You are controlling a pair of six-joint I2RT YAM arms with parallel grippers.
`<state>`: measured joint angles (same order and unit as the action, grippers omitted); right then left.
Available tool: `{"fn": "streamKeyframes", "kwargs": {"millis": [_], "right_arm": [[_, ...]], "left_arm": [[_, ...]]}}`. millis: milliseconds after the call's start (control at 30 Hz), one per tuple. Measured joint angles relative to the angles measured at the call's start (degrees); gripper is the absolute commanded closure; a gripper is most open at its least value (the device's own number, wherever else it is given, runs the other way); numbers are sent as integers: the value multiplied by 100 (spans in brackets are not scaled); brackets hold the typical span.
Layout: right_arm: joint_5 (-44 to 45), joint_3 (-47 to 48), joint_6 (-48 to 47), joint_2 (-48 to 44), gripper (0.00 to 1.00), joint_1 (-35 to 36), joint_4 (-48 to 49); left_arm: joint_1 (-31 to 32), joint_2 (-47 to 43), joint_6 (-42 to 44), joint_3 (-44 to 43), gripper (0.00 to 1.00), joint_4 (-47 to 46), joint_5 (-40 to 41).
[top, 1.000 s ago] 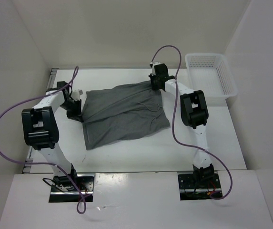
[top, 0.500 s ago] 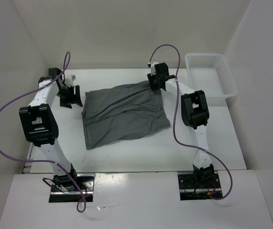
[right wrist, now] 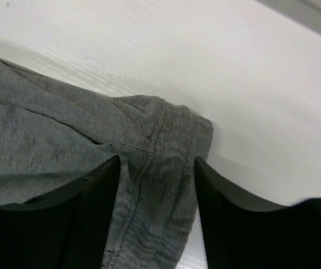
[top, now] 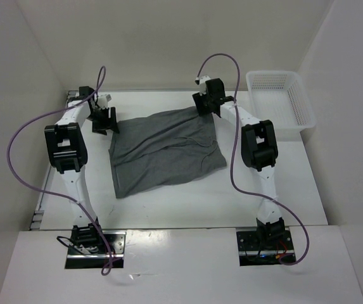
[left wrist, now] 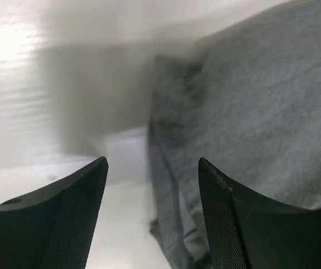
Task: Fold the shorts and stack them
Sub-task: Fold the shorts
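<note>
Shorts (top: 165, 152) lie plain grey on white table (top: 282, 190).

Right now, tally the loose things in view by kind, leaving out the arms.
shorts: 1
basket: 1
total: 2

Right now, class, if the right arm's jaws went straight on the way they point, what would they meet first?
The shorts: their seamed corner lies directly ahead between the open jaws, resting on the white table. Probably fabric first, then table beneath; the gap to it is unclear.
</note>
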<state>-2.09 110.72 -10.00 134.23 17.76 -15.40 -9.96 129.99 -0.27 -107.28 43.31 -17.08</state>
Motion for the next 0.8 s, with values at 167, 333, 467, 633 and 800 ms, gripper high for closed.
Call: {"fn": "streamKeyframes", "kwargs": {"millis": [167, 333, 467, 633, 800], "right_arm": [[-7, 195, -13, 116, 20, 0, 35], [-20, 328, -15, 267, 18, 0, 42], [-28, 448, 0, 387, 26, 0, 42], [-13, 501, 35, 505, 28, 0, 87], [22, 501, 85, 584, 49, 0, 127]], "left_arm": [[144, 129, 0, -81, 27, -109, -208], [245, 214, -7, -232, 36, -155, -278], [262, 229, -2, -234, 49, -151, -273], [264, 291, 9, -332, 39, -179, -96], [262, 369, 2, -511, 45, -271, 170]]}}
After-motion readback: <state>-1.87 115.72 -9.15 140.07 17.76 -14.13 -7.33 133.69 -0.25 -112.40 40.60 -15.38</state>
